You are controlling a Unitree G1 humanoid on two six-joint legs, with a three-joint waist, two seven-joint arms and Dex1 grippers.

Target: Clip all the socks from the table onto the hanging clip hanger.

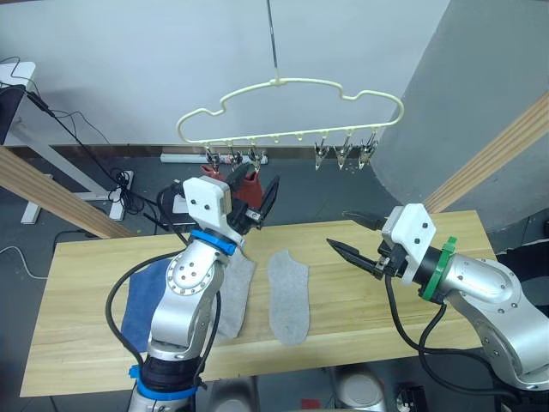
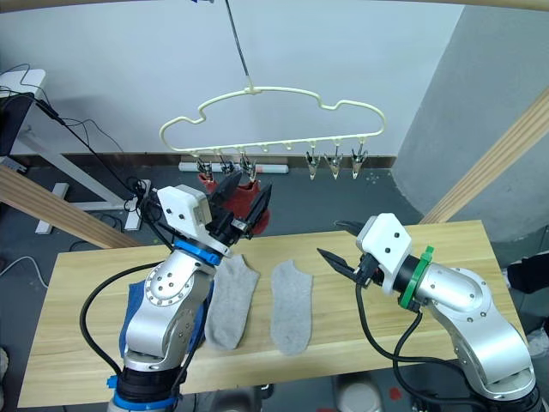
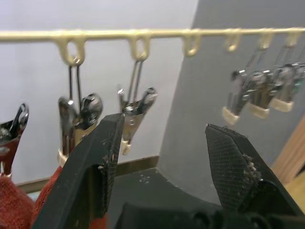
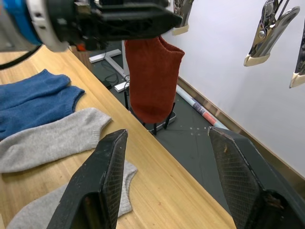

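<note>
Socks: a rust red sock (image 4: pixel 153 81) hangs clipped at the clip hanger's (image 1: pixel 292 107) nine-o'clock end, just beside the left end effector (image 2: pixel 247 199), fingers spread and empty. The right end effector (image 1: pixel 353 233) hovers open above the tabletop (image 1: pixel 343 318). Two grey socks (image 2: pixel 292 305) and blue socks (image 2: pixel 133 300) lie flat there.

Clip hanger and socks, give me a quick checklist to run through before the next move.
1. Red sock hanging from the clip hanger: ok.
2. Left gripper open, holding nothing: ok.
3. Right gripper open over the table: ok.
4. Grey socks flat and apart from each other: ok.
5. Blue socks reachable past the left arm: cannot tell.
6. Free clips hanging on the bar: ok.
</note>
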